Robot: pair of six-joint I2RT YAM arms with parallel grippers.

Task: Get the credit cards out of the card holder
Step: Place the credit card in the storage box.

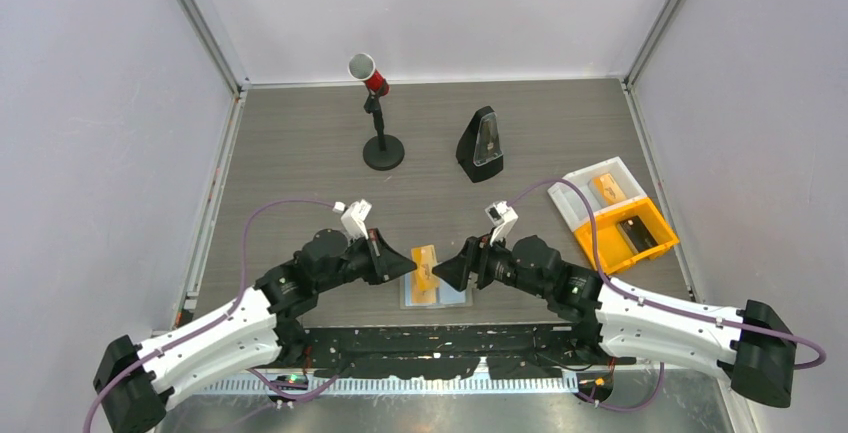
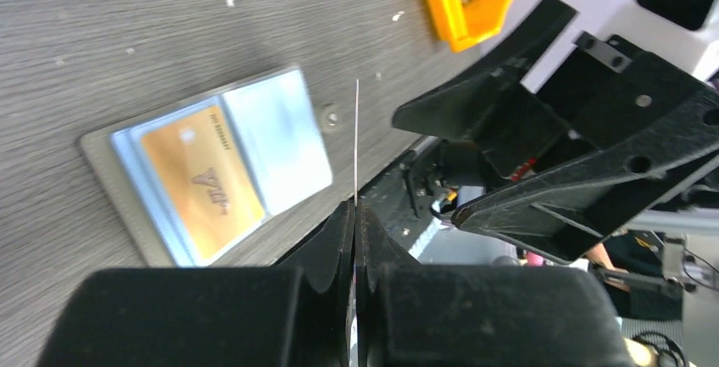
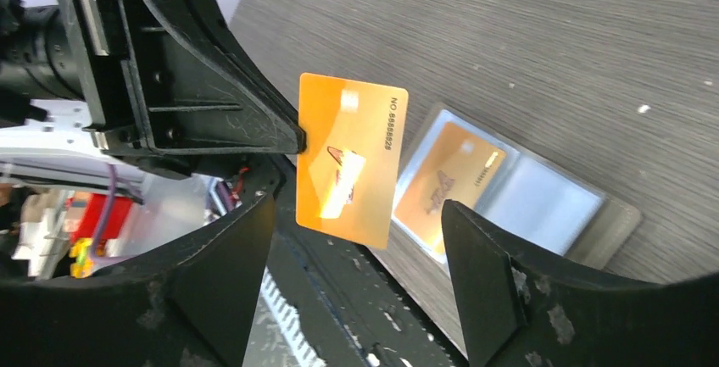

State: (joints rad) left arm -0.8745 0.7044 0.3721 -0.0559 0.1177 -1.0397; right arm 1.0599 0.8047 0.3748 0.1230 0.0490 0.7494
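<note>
The card holder point(image 1: 450, 295) lies open on the table between my two grippers. In the left wrist view the card holder point(image 2: 280, 134) has an orange-tan card point(image 2: 201, 182) in one panel, and the other panel is plain light blue. My left gripper point(image 1: 408, 265) is shut on a second orange-tan card point(image 1: 425, 271) and holds it upright above the holder. That card shows edge-on in the left wrist view point(image 2: 356, 142) and face-on in the right wrist view point(image 3: 349, 159). My right gripper point(image 1: 447, 271) is open and empty, and its fingers point(image 3: 475, 282) stand on either side of the held card.
An orange-and-white tray box point(image 1: 612, 215) stands at the right, with an orange card in its white half and a dark flat thing in its orange half. A black metronome point(image 1: 481, 143) and a red-headed microphone stand point(image 1: 378, 123) are at the back.
</note>
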